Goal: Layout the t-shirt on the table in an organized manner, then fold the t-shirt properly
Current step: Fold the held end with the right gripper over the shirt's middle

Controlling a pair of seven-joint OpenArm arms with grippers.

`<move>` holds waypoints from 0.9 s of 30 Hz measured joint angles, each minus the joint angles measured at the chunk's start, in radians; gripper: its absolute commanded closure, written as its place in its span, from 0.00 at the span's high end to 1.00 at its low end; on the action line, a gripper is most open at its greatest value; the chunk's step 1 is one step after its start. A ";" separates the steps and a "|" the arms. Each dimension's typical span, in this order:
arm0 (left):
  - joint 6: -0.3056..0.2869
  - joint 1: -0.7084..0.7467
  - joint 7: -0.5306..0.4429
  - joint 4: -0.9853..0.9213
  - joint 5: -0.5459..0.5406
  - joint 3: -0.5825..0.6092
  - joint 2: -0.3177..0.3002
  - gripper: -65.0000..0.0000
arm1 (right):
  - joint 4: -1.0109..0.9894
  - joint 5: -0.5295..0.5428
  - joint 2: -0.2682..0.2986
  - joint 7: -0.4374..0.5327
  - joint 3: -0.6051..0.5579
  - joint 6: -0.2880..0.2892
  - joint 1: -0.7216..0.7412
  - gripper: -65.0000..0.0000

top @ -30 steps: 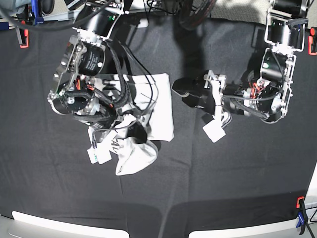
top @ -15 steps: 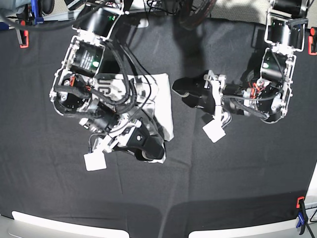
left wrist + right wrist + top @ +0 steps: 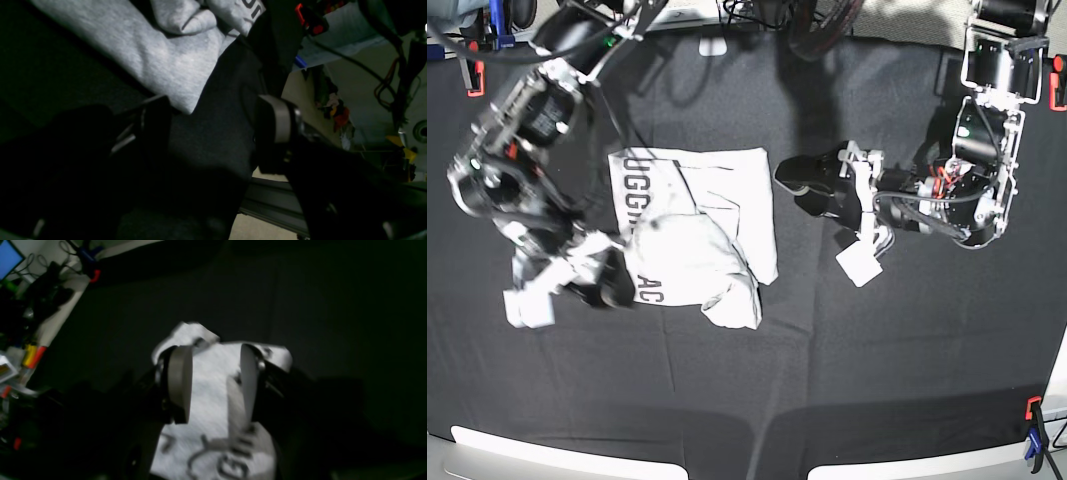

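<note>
The light-grey t-shirt (image 3: 697, 235) lies folded into a rough rectangle on the black table (image 3: 877, 360), with dark lettering along its left edge and a bunched flap at its lower part. My right gripper (image 3: 612, 287) is open at the shirt's lower left edge. In the right wrist view the right gripper (image 3: 213, 380) has its jaws apart above the lettered shirt (image 3: 206, 426). My left gripper (image 3: 799, 190) is open just right of the shirt. In the left wrist view the left gripper (image 3: 213, 133) is over bare cloth, with the shirt's corner (image 3: 180, 66) just ahead.
Orange clamps (image 3: 474, 78) (image 3: 1057, 85) sit at the back corners of the table, and a blue and orange clamp (image 3: 1034, 432) at the front right. White tags hang from both arms (image 3: 859, 265) (image 3: 527, 305). Cables and clutter lie beyond the back edge.
My right arm has swung left off the shirt and let go of it; the flap it held now lies on the folded shirt. The left arm has not moved.
</note>
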 measured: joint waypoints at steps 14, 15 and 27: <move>0.000 0.000 0.000 0.000 0.015 0.000 0.000 0.57 | -0.001 -0.087 0.049 0.064 -0.080 0.000 -0.069 0.70; 0.000 0.000 0.000 0.000 0.014 0.000 0.000 0.57 | -0.002 -0.091 0.049 0.076 -0.080 0.000 -0.069 0.70; 0.000 0.002 0.000 0.000 0.004 0.000 0.000 0.57 | -0.192 -0.117 0.047 0.057 -0.222 0.003 -0.013 0.70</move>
